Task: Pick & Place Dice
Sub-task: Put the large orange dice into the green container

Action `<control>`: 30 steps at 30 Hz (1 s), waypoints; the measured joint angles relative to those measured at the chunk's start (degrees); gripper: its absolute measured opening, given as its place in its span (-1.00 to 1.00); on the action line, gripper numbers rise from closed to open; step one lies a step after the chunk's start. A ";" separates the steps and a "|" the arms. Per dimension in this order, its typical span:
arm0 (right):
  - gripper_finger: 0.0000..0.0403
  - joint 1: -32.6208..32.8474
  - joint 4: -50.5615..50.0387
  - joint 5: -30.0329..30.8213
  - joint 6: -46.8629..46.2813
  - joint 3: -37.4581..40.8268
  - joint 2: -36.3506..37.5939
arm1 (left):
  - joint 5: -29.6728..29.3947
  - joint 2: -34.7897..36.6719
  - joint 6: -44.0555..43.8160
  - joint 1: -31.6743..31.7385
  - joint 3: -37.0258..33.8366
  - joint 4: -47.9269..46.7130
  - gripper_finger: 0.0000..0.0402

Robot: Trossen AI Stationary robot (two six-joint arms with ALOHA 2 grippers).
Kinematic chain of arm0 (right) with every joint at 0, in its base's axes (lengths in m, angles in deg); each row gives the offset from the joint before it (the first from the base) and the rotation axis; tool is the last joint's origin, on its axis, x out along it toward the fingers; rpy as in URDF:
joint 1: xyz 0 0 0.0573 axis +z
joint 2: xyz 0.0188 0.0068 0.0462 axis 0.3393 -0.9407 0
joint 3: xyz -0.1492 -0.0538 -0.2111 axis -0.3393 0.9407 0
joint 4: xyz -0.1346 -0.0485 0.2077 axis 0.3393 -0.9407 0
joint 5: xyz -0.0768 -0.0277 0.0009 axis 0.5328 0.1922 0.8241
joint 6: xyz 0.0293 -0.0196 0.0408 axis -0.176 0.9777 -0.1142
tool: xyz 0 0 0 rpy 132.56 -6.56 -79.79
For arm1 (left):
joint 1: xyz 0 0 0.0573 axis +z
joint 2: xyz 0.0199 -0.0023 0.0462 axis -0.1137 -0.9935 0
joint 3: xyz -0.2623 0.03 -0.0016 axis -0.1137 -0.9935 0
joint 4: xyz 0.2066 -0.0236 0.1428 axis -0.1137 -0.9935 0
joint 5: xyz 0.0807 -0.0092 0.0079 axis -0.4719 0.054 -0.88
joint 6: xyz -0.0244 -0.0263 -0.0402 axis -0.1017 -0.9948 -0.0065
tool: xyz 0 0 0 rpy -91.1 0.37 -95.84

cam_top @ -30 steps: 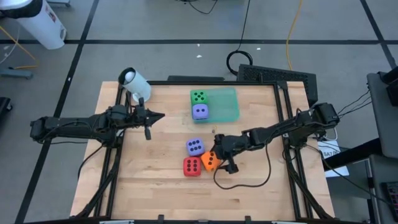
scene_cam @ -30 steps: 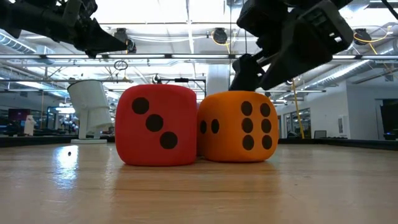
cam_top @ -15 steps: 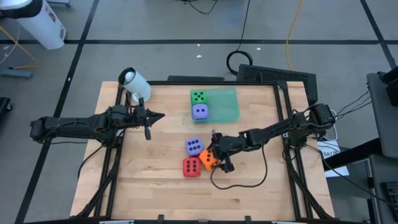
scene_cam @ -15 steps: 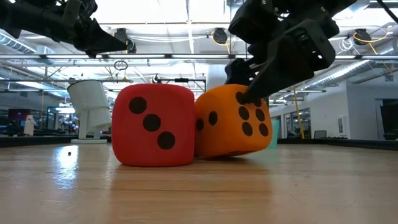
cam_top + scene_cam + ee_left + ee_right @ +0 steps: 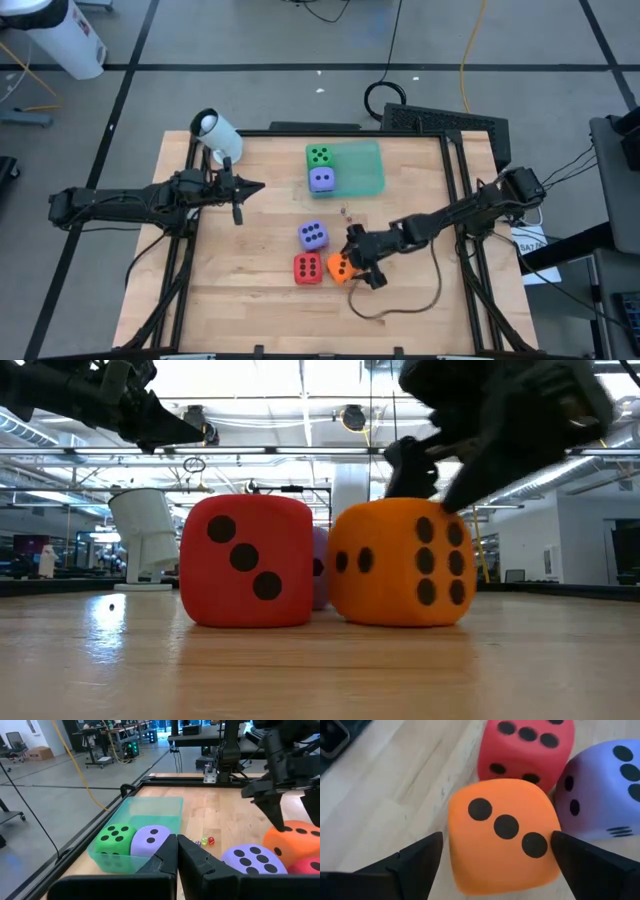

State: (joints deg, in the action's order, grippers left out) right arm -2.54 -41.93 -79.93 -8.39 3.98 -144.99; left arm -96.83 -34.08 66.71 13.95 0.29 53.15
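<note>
The orange die sits flat on the table beside the red die; a purple die stands just beyond them. My right gripper is open above the orange die, one finger on each side of its top. The green die and the second purple die rest in the translucent green tray. My left gripper waits shut above the table's left part, pointing at the tray. My right gripper comes at the orange die from above, slanting in from the table's right, with its fingers astride the die's upper edges. I cannot tell whether either finger touches it. The die stands flat on the table.
A white cylinder stands at the far left corner. A few tiny beads lie on the wood between the tray and the loose dice. A black cable loops on the table under the right arm. Bare wood lies toward the near edge.
The right gripper pushed the orange die, tipping it against the red one, then moved toward the near edge. The orange die has dropped back flat and stands a little nearer the near edge, apart from the red die.
</note>
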 joint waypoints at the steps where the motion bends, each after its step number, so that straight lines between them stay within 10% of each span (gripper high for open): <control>1: 0.77 0.46 -0.19 2.43 0.50 0.11 0.57 | 0.02 -0.02 0.00 -0.01 0.00 0.00 -0.96; 30: 0.98 -0.04 6.07 3.21 -4.37 0.20 3.11 | 0.00 -0.02 0.31 0.00 -0.02 -0.13 -0.96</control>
State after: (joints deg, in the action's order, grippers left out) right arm -2.58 -35.86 -76.72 -12.76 4.18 -141.88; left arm -96.83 -34.10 67.02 13.95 0.27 53.02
